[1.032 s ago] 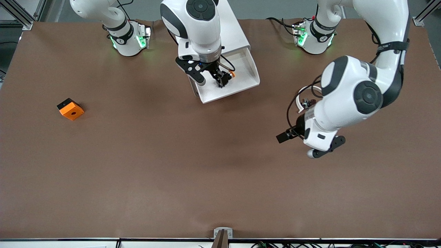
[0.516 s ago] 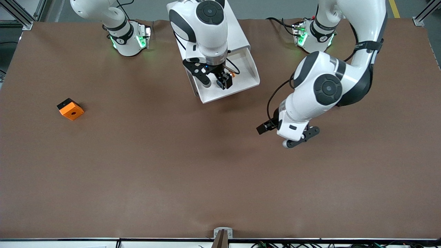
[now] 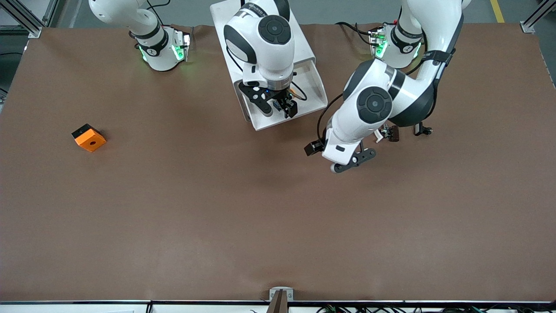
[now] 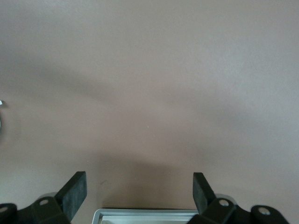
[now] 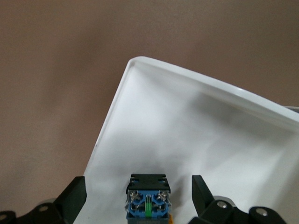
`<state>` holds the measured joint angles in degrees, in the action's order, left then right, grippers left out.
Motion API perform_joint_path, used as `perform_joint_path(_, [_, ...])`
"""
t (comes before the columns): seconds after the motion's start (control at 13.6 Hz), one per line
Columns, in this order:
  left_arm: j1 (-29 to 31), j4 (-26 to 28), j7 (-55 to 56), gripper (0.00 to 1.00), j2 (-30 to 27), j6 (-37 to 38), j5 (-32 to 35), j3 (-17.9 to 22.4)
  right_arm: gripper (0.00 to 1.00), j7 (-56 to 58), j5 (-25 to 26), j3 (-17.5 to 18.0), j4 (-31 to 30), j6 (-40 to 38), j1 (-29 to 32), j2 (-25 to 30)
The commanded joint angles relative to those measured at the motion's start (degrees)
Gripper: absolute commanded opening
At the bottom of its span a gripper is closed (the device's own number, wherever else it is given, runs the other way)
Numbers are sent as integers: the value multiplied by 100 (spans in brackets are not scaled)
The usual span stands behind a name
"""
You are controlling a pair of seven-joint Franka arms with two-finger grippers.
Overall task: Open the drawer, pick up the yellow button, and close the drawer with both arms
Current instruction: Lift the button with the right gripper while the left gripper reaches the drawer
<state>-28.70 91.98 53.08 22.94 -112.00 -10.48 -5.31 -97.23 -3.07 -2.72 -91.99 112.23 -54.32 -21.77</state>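
Swinging in since a second ago, the left gripper [image 3: 323, 153] is now hanging over bare worktop [image 3: 217, 208] near the open drawer [image 3: 319, 98], fingers apart and empty. Between the right gripper's [image 3: 283, 108] spread fingers [image 5: 74, 196], the button [image 5: 148, 198] is lying loose in the drawer; it looks light, rigid and slippery-capped, so I'd be pinching its squarish body.
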Motion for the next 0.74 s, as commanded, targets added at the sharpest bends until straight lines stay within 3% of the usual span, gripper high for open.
perform_joint_path(0.0, [-75,215,-25,100,-158,-86,108,-41,100,-94,70,-71,93,-52,-140,-29])
perform_joint_path(0.37, [-163,250,-8,100,-149,-24,116,-84,100,-24,78,-71,93,-34,-158,-82])
perform_joint_path(0.59, [-128,250,-8,100,-114,-24,108,-84,55,29,78,-71,102,-43,-175,-82])
perform_joint_path(0.66, [-101,250,-8,100,-114,-24,108,-84,30,20,70,-62,102,-43,-175,-82])
